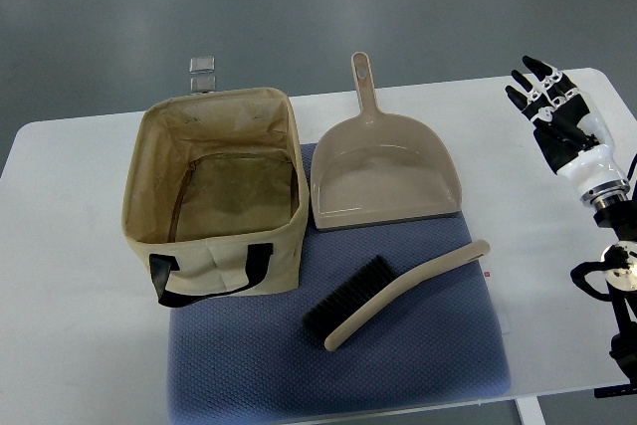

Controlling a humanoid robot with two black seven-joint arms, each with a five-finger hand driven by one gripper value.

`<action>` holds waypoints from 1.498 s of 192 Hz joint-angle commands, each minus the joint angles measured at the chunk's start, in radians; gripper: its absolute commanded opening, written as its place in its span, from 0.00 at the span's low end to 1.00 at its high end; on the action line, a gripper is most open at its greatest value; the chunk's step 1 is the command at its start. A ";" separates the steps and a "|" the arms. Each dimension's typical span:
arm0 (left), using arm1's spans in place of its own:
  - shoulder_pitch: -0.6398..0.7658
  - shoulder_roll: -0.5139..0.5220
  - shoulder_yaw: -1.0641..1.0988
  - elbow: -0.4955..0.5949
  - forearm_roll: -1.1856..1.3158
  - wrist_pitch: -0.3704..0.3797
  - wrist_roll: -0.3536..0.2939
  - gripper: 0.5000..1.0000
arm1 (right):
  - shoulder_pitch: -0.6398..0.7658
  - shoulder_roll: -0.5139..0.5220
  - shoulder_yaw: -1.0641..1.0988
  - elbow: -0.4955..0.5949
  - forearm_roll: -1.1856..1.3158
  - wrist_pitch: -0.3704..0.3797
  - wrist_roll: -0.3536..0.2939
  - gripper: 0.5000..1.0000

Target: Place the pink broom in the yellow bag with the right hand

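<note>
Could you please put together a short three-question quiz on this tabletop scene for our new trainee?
1. True or false: the right hand is already gripping the broom.
2. Which thing lies between the bag and the right hand? A) the dustpan B) a bottle C) a cup
3. Fill in: the broom lies on the blue ____, bristles toward the bag.

Key
1. False: the hand is open and raised over the table's right side, well apart from the broom.
2. A: the dustpan, handle pointing to the table's far edge.
3. Mat.
</note>
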 commanded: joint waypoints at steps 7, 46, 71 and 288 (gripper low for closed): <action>0.000 0.000 -0.001 0.000 0.000 -0.001 0.001 1.00 | -0.001 0.000 0.000 0.000 0.000 0.002 0.000 0.85; 0.000 0.000 0.000 0.000 0.000 -0.001 0.001 1.00 | 0.000 0.000 0.000 0.000 0.000 0.014 0.000 0.85; 0.000 0.000 0.000 0.000 0.000 -0.001 0.001 1.00 | 0.000 -0.002 0.002 0.000 0.000 0.016 0.001 0.85; 0.000 0.000 0.000 0.000 0.000 -0.001 0.001 1.00 | 0.213 -0.430 -0.597 0.049 -0.179 0.017 0.181 0.85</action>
